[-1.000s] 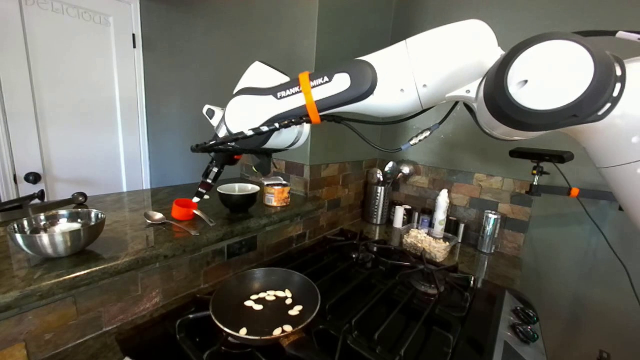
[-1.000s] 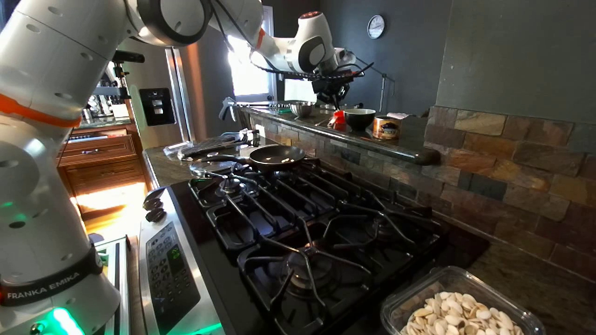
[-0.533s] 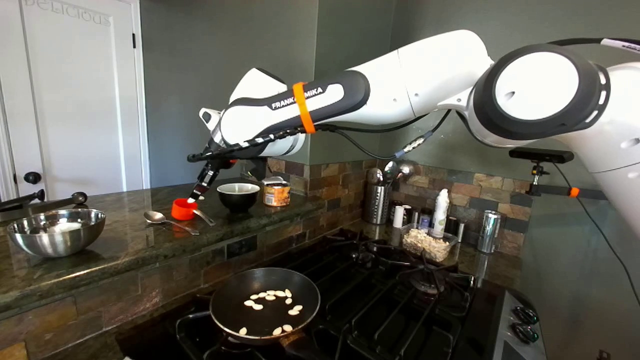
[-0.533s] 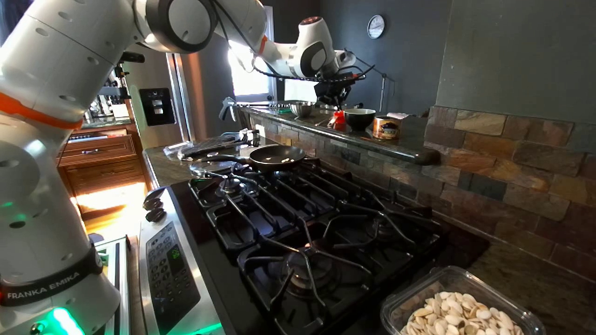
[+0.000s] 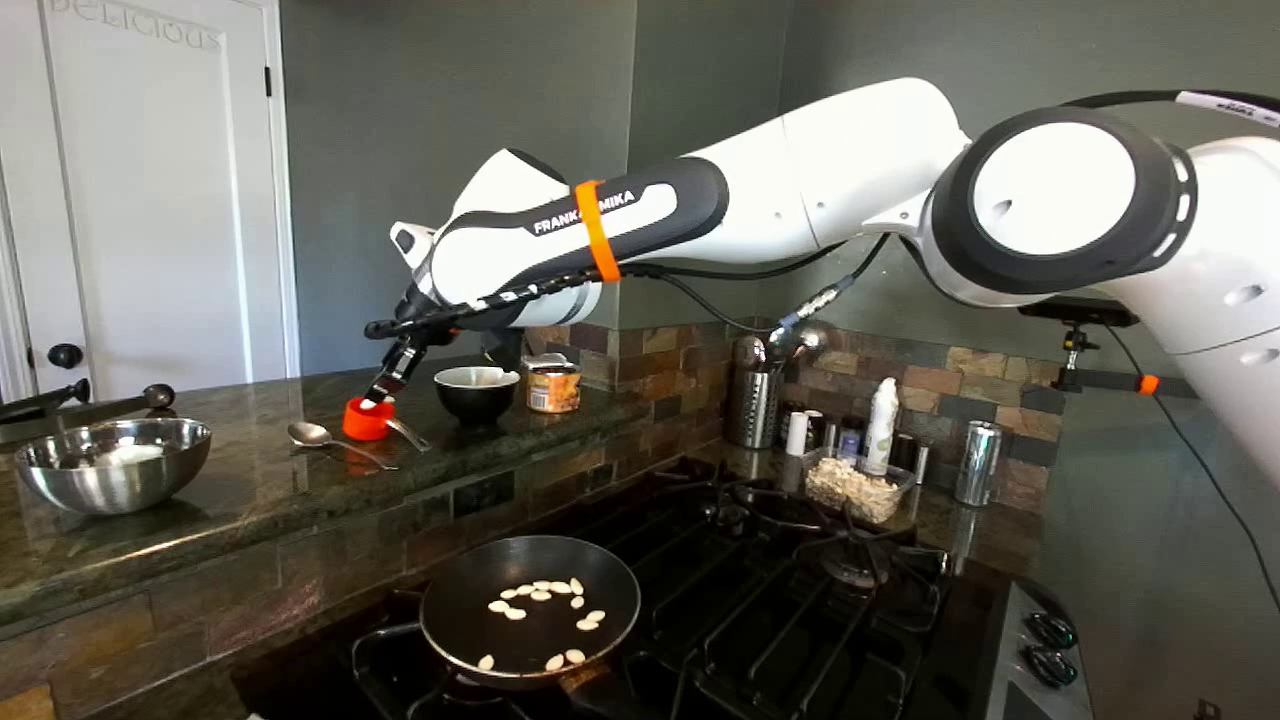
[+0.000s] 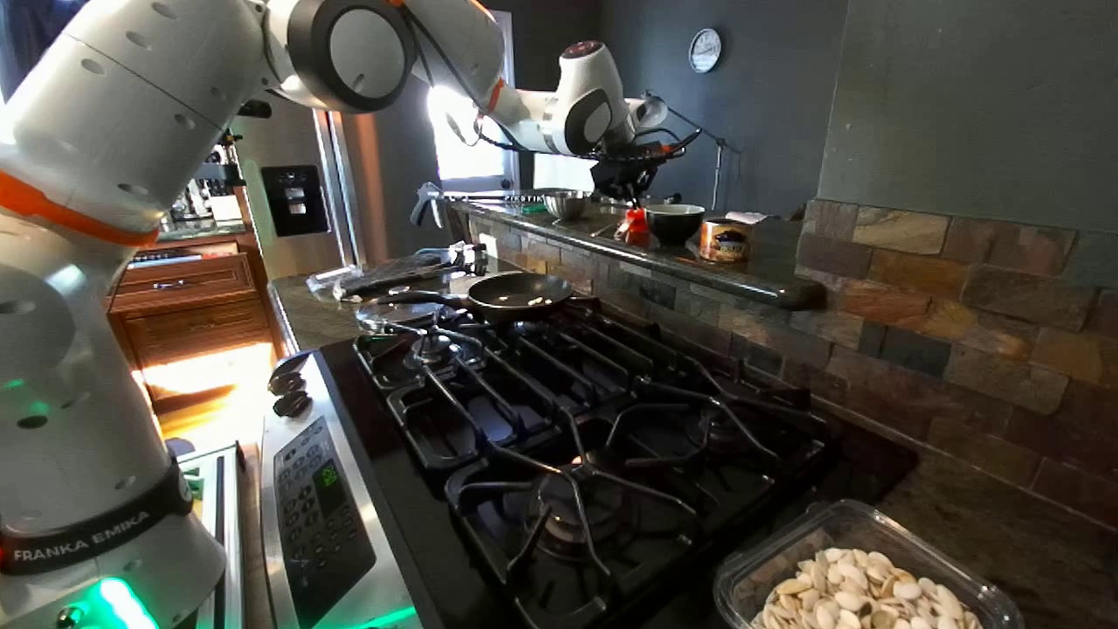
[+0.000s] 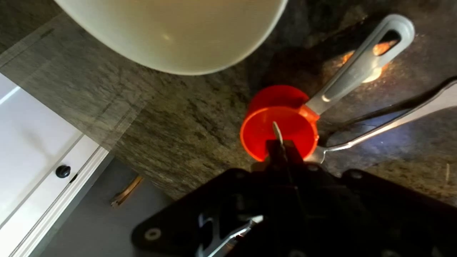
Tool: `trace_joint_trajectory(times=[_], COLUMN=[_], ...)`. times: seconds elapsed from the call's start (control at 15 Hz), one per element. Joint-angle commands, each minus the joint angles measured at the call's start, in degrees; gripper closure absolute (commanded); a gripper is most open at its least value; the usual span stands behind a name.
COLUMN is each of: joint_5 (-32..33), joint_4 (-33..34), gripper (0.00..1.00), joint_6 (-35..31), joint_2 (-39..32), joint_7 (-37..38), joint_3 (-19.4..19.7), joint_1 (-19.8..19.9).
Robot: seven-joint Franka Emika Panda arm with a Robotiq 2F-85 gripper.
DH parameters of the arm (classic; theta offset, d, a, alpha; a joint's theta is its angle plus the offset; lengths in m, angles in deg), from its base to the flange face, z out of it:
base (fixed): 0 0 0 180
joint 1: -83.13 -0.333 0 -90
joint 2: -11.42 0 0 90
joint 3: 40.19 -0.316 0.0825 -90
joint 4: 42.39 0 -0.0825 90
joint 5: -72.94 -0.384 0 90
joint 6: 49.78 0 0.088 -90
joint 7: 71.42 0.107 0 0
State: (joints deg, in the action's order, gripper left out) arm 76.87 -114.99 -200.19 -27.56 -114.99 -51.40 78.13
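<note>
My gripper is shut on a thin pale seed that sticks out past the fingertips. In the wrist view, the seed and fingertips overlap the opening of a red measuring cup with a grey handle. In an exterior view, the gripper tilts down with its tip at the cup's rim, and the red cup stands upright on the raised counter. I cannot tell whether the tip touches the cup. In an exterior view, the gripper is dark and small, just above the red cup.
A dark bowl, pale inside, stands beside the cup, with a can past it. A metal spoon and steel bowl share the counter. Below, a pan with several seeds sits on the stove. A plastic tub holds many seeds.
My gripper has come down and moved slightly to the left in an exterior view, from above the cup's handle side to over the cup's opening. The cup and other objects have not moved.
</note>
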Motion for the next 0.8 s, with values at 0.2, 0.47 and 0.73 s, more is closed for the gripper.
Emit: trace_joint_trajectory(times=[0.2,0.47,0.73], joint_5=[0.2,0.2,0.1], joint_4=[2.1,2.4,2.7], gripper=[0.99,0.99,0.99], joint_6=[-1.0,-1.0,-0.9], joint_2=[-2.2,-2.6,-2.9], joint_7=[-2.2,-2.6,-2.8], joint_3=[-1.7,-1.7,-1.8], joint_1=[0.9,1.0,1.1])
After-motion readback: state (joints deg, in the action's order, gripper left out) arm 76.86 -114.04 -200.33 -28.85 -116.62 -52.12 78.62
